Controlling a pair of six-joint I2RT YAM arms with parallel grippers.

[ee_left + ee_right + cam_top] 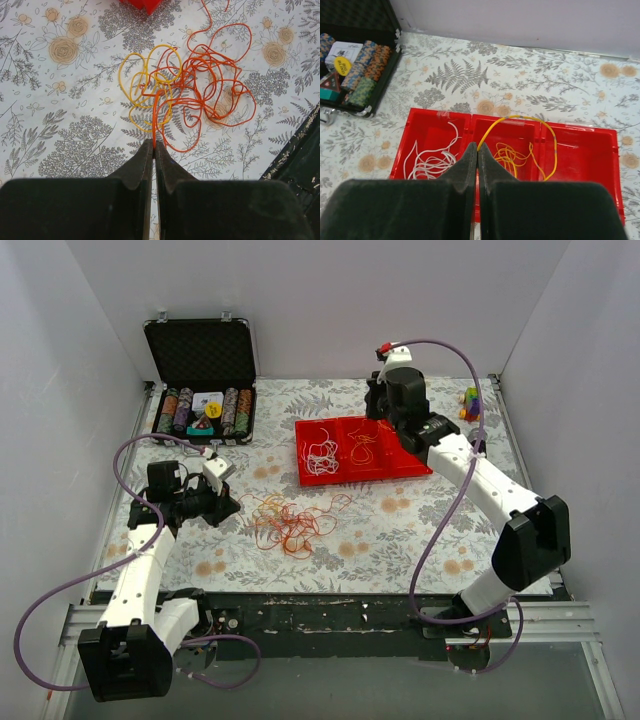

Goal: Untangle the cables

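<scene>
Pinching a yellow cable between fingers pressed together, the right gripper hangs over the red tray, roughly above the wall that divides the tray's left compartment from its middle one. From the fingertips this cable rises, arcs across the middle compartment and drops again beside the wall of the tray's right compartment. On the floor of the middle compartment lies a loose heap of yellow loops; whether they belong to the held cable cannot be told. A white cable lies curled in the tray's left compartment.

Off the tray's near left corner, out on the flowered table, sits the tangle. It is near the tray but apart from it. Its yellow loops lie on one side and its denser red and orange loops on the other, the two overlapping in the middle. The left gripper is at the edge of the tangle farthest from the tray, its fingers closed with hardly a gap. A red-orange strand runs straight down from the tangle into the slit between them.

Beyond the tray's left end, at the far edge of the table, an open black case holds rows of chips.
</scene>
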